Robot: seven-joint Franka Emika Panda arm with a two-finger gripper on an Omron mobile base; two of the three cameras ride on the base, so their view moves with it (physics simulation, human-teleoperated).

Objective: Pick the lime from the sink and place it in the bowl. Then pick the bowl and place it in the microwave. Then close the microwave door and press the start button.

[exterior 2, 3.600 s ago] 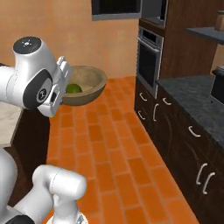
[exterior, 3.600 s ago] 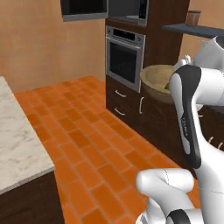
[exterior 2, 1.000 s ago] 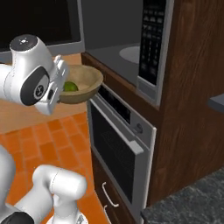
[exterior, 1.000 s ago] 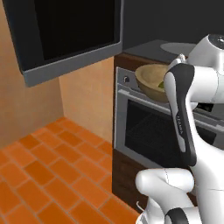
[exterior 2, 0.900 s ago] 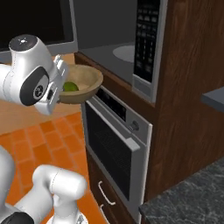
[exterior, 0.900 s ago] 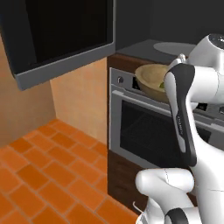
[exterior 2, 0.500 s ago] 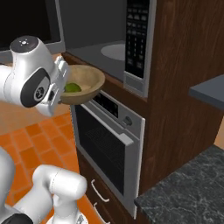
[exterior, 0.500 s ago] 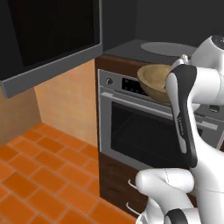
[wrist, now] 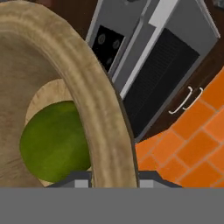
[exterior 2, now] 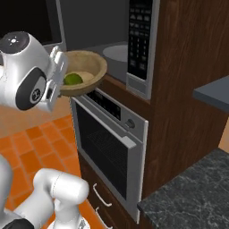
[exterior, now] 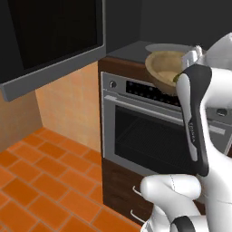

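Bowl (exterior 2: 85,71) held aloft before open microwave (exterior 2: 114,56), above oven (exterior: 154,136); lime (wrist: 54,142) loose inside. Jaws clamped on bowl rim. Wood rigid, light; glossy lime likely rolls if tilted. Keep rim grip level.

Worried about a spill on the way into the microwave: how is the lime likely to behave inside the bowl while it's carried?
The lime is round and lies loose on the bowl's flat bottom, so it will probably roll with any tilt. The raised rim should likely keep it in. The gripper clamps one rim edge only, so the bowl may tip easily.
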